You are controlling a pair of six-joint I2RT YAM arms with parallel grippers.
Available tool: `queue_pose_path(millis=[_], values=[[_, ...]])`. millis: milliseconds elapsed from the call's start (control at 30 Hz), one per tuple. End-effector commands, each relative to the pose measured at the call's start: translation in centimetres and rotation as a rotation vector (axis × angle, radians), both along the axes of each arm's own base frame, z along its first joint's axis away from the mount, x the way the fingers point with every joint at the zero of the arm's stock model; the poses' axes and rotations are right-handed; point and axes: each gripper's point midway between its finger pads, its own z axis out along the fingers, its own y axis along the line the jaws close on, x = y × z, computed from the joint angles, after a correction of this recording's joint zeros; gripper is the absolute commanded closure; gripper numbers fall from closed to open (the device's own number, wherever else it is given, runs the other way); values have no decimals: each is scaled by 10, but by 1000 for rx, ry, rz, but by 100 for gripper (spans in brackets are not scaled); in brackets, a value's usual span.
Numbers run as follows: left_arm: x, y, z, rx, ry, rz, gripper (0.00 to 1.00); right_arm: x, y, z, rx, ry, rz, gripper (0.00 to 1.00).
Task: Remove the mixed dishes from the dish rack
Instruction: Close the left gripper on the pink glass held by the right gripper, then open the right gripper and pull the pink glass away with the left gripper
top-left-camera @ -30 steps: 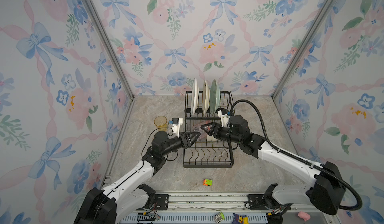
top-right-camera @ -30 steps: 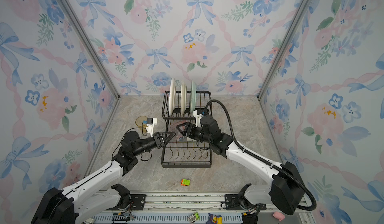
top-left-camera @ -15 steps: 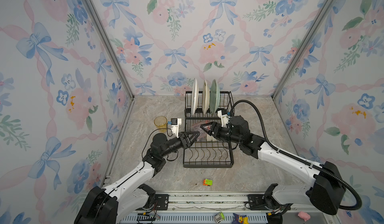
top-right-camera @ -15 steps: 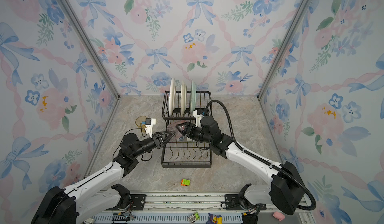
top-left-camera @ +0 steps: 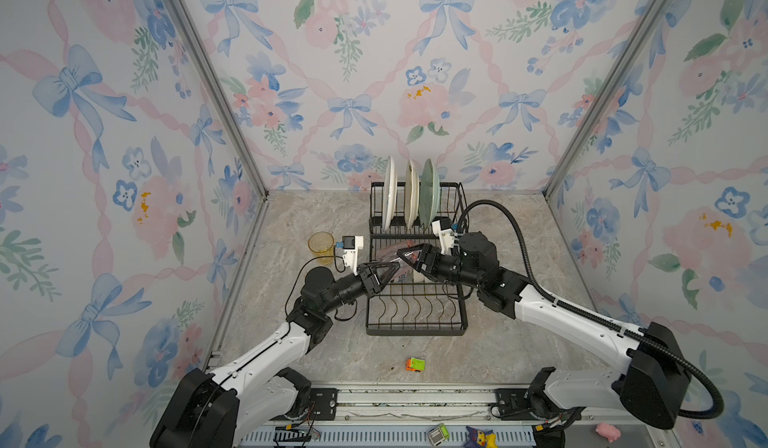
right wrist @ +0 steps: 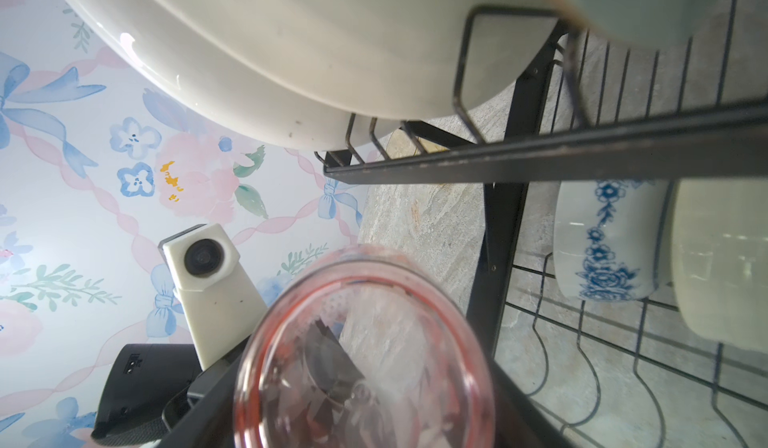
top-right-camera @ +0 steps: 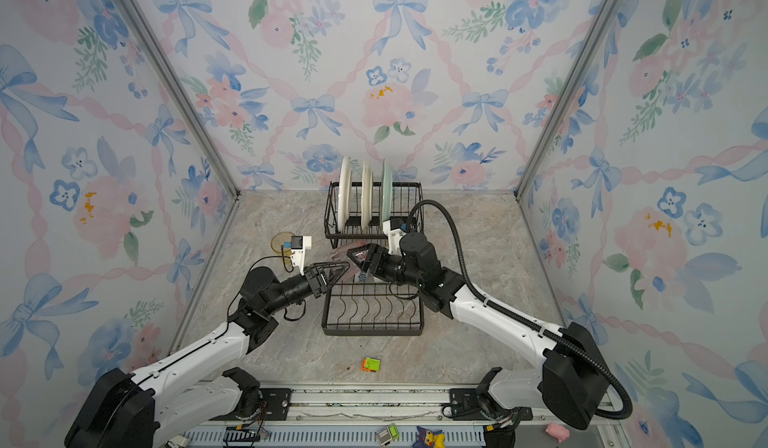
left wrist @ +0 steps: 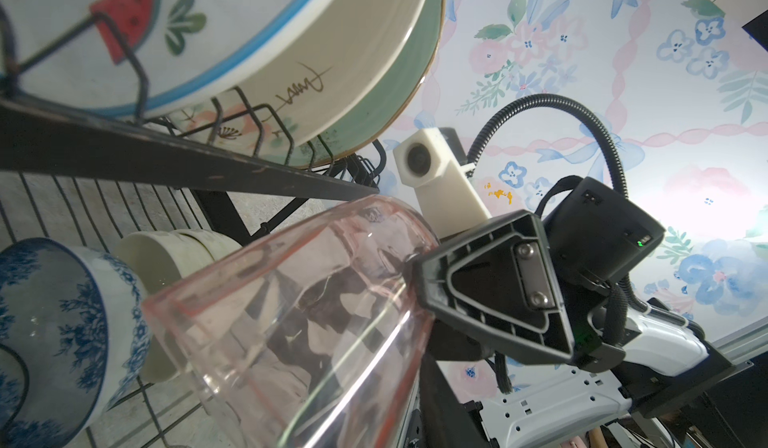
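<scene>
The pink tumbler [top-left-camera: 394, 254] [top-right-camera: 344, 254] hangs tilted above the black dish rack's [top-left-camera: 415, 330] lower tray, between both arms. My right gripper [top-left-camera: 404, 255] [right wrist: 365, 383] is shut on one end, a finger on each side. My left gripper [top-left-camera: 394, 265] [top-right-camera: 343, 267] is shut on the glass wall [left wrist: 291, 300] at the other end, one finger showing dark through the glass. Three plates stand in the upper basket: watermelon [top-left-camera: 389, 192], cream [top-left-camera: 411, 194], pale green [top-left-camera: 429, 192]. Under it sit the blue-patterned bowl [left wrist: 62, 321] [right wrist: 602, 250] and the white bowl [left wrist: 158, 254] [right wrist: 723, 258]. The amber tumbler [top-left-camera: 321, 247] stands on the table left of the rack.
A small orange-green toy block [top-left-camera: 415, 364] lies on the marble table in front of the rack. Floral walls close in the left, back and right sides. A metal rail [top-left-camera: 415, 398] runs along the front edge, with small toys beyond it.
My left gripper has narrowed its fingers onto the pink tumbler's wall. The right gripper and the tumbler have stayed about where they were.
</scene>
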Motion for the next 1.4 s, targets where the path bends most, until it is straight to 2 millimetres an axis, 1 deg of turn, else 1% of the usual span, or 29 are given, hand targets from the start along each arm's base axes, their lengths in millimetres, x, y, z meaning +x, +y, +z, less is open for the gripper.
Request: queue_pose_path(millis=[0, 33, 133, 233, 433, 533, 633, 733, 1167, 1300, 1367], values=[[-9, 1, 22, -41, -99, -18, 71, -13, 6, -21, -43, 43, 45, 28], [-10, 1, 22, -42, -100, -17, 73, -14, 5, -23, -45, 44, 43, 28], [-10, 3, 23, -45, -106, -11, 82, -16, 5, -25, -49, 48, 39, 28], [-9, 5, 22, -45, -105, 5, 89, -16, 5, -25, -49, 48, 39, 28], [-8, 6, 20, -45, -97, 9, 91, -18, 9, -18, -48, 31, 52, 26], [-6, 8, 19, -45, -90, 18, 99, -19, 9, -18, -55, 29, 55, 21], [-4, 9, 15, -37, -76, 26, 100, -19, 7, -18, -64, 24, 46, 16], [-5, 8, 13, -34, -70, 18, 100, -18, 3, -19, -76, 17, 33, 13], [-7, 15, 6, -4, -53, 46, 100, -15, -5, -19, -123, -16, 4, 11], [-4, 20, 1, 23, -30, 71, 100, -13, -11, -18, -163, -50, -12, 11], [-1, 25, -2, 64, -15, 97, 100, -12, -15, -16, -195, -79, -23, 11]])
